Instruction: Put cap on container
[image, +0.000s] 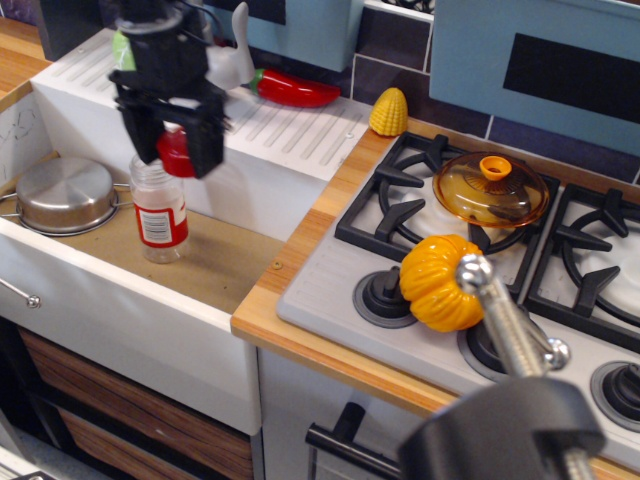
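Cap (175, 155), small, round and red, sits clamped between the two fingers of the claw (172, 140); the fingers are closed to about the cap's width and hold nothing else. The claw hangs directly over the mouth of the jar (159, 206), with the cap just above the jar's rim or possibly touching it; motion blur prevents a firmer reading. The cap appears offset slightly toward the right side of the jar's mouth.

The jar stands upright on the brown floor of the sink (200, 265), clear-walled with a red-and-white label, uncapped. A steel pot (62, 193) sits near it on the left, apart from it. Behind, on the white draining board (270, 135), lie a red pepper (295, 90) and, partly hidden by the arm, a green cabbage (122, 50). Further right are a yellow corn cob (389, 111), the hob (500, 255) with an orange glass lid (491, 189), and an orange pumpkin (441, 283).

Assessed risks: the jar is light and unrestrained, so a descent with the cap off-centre could catch the rim and tip the jar or push it toward the pot. A release made too high or tilted could leave the cap askew or drop it into the sink.
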